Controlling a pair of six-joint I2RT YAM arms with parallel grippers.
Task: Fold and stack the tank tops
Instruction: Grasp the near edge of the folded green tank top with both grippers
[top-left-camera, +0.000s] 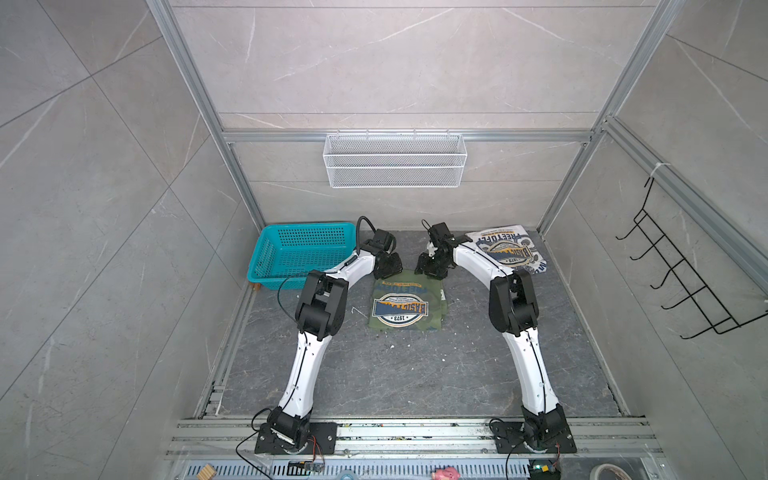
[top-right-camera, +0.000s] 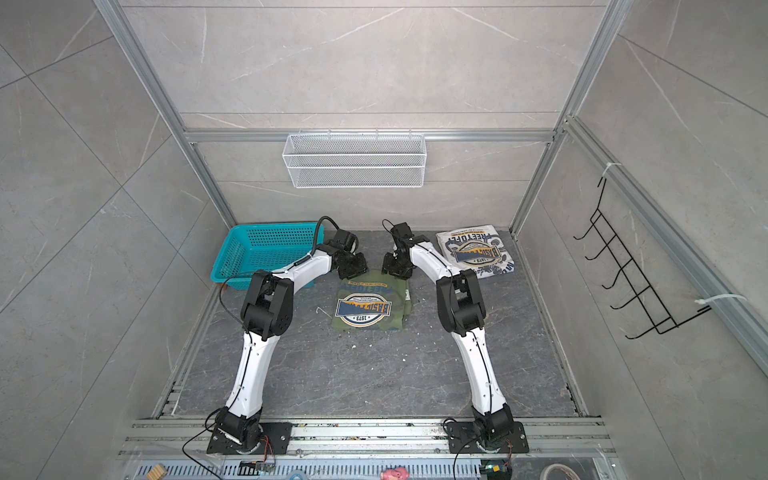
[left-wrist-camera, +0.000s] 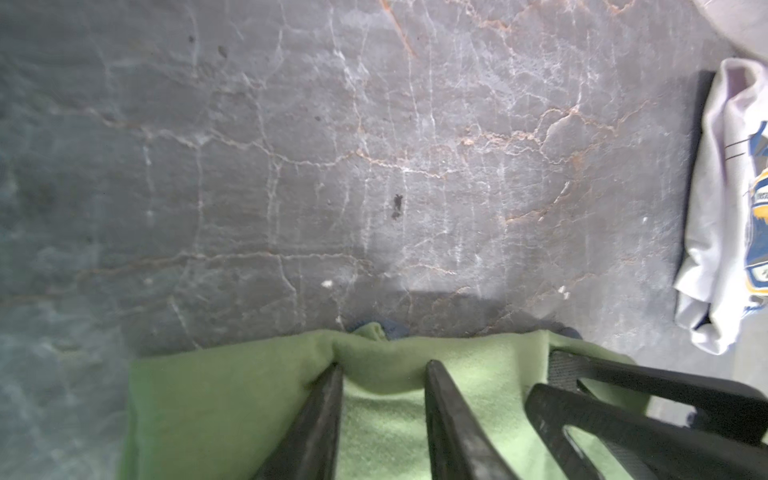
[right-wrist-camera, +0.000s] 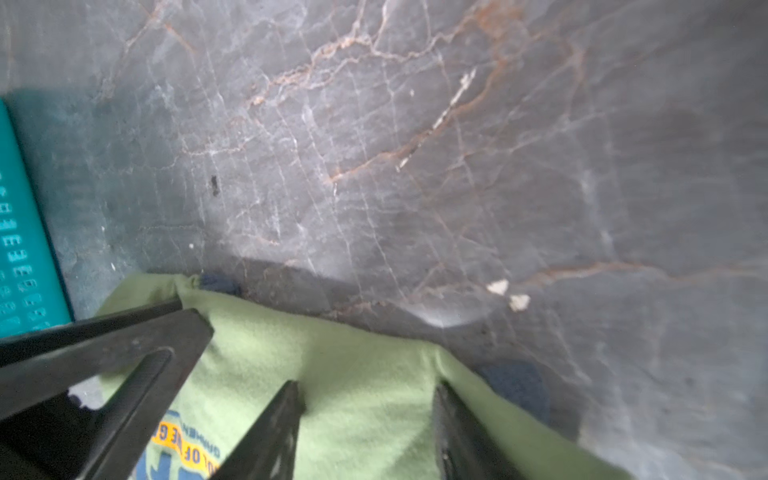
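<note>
Both top views show olive top (top-left-camera: 409, 309) on veined tabletop (top-left-camera: 415, 374) between tiled walls (top-left-camera: 83, 208).

Two tank tops on my work surface (top-left-camera: 415, 374): one olive green tank top (top-left-camera: 409, 307) at the middle, one white tank top (top-left-camera: 509, 251) at the far right corner. One teal basket (top-left-camera: 299, 253), far left corner. One mesh basket (top-left-camera: 395, 160) and one hook rack (top-left-camera: 681, 282) on the frame (top-left-camera: 415, 136). My two grippers: left gripper (left-wrist-camera: 382, 365), right gripper (right-wrist-camera: 368, 386).
</note>
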